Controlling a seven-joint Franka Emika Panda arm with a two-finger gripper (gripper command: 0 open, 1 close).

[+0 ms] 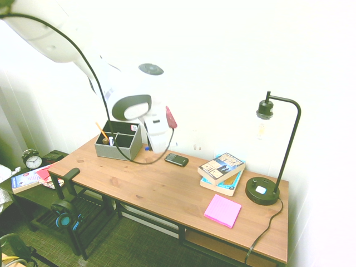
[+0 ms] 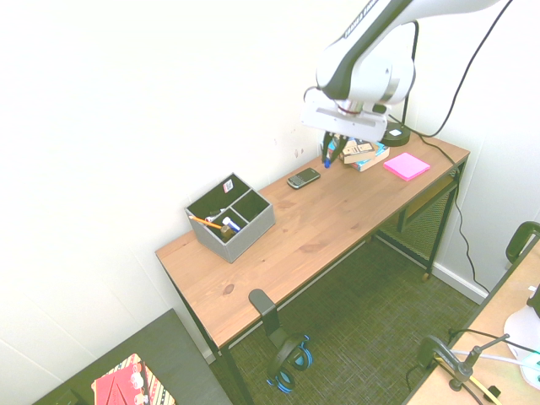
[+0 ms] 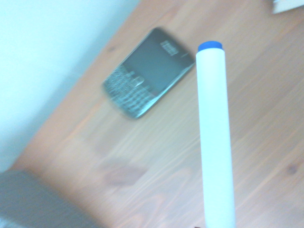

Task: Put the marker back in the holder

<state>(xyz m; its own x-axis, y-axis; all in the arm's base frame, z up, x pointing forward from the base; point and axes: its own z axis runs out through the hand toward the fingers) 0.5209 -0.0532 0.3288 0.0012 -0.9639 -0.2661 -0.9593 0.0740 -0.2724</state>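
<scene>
Because the hand [image 2: 334,147] is clamped on the marker [image 3: 214,133], the pick is done and the carry seems the step in hand. The marker hangs above the counter [image 1: 139,183], its blue end downward, outside the holder [image 1: 119,151]. In the first exterior view the holder lies just beside it at 9 o'clock; the phone [image 1: 176,159] is near, toward 4 o'clock. Pens and an orange pencil [image 2: 205,223] stand in the holder's compartments. From the phone, the books [image 1: 221,169] lie between 3 and 4 o'clock; the pink notes [image 1: 222,210] are at 6 o'clock from the books, the lamp [image 1: 262,191] at 4.

The next move calls for travel toward 9 o'clock, high enough to clear the grey rim, then lining up over a compartment, lowering and letting go.
</scene>
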